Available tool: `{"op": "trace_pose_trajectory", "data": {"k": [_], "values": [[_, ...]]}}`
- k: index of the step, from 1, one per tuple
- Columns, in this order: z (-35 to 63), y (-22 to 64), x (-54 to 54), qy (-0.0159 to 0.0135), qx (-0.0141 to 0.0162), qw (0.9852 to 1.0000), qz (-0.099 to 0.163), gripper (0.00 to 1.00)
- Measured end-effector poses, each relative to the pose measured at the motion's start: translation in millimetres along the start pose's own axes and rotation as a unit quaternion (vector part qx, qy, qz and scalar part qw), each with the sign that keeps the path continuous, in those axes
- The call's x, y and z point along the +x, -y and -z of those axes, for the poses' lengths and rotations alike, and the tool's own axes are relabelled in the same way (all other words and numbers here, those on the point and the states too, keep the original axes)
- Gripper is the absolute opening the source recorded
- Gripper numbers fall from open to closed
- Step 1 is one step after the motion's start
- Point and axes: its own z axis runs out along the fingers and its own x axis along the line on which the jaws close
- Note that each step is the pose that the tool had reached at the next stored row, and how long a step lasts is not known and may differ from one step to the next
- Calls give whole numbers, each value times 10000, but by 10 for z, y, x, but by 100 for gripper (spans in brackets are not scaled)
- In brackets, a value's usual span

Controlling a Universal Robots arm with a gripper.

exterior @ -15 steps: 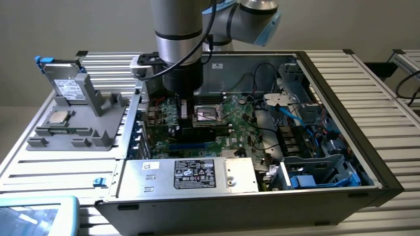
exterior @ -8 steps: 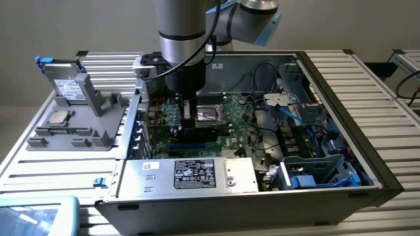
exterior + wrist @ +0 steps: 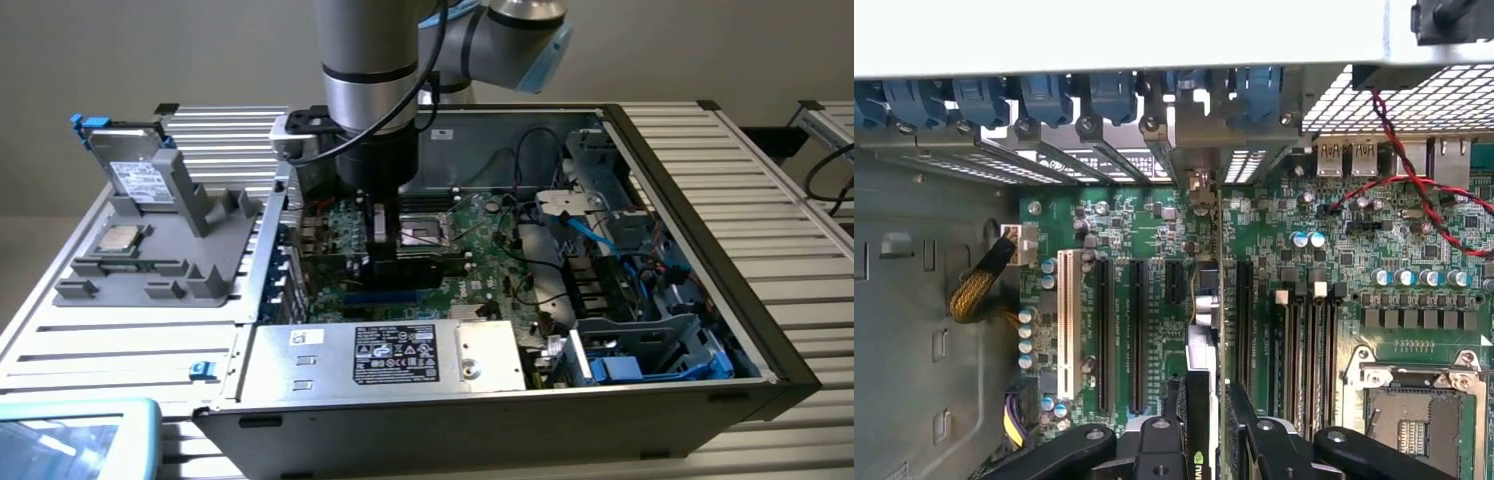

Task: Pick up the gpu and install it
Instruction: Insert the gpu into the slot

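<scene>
the arm reaches straight down into the open case, which lies on its side on a slatted table. the gripper is clenched on the gpu: in the wrist view 1 black finger sits on each side of the card, which stands on edge, its thin edge facing the camera. the gpu is over the motherboard, among the long black slots and beside the white slot, with its far end pointing toward the rear wall and its row of blue clips. whether its lower edge is seated in a slot, i cannot tell. the cpu socket lies just beside the gripper, and a red-and-black twisted wire crosses the board near the rear ports. in the exterior view a grey holder sits on the table at that view's left, outside the case, carrying a drive with blue clips, a cpu and a memory stick.
</scene>
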Motion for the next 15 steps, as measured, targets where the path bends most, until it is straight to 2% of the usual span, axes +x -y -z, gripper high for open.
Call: {"op": "trace_pose_trajectory", "data": {"k": [4, 8, 11, 12, 15], "values": [[1, -29, 0, 46, 4, 10000, -1, 27], [0, -30, 3, 54, 4, 10000, -1, 27], [-2, -28, 30, 113, 2, 9999, -3, 27], [-2, -29, 32, 124, 2, 9999, -3, 27], [-2, -28, 32, 126, 3, 9999, -3, 27]]}}
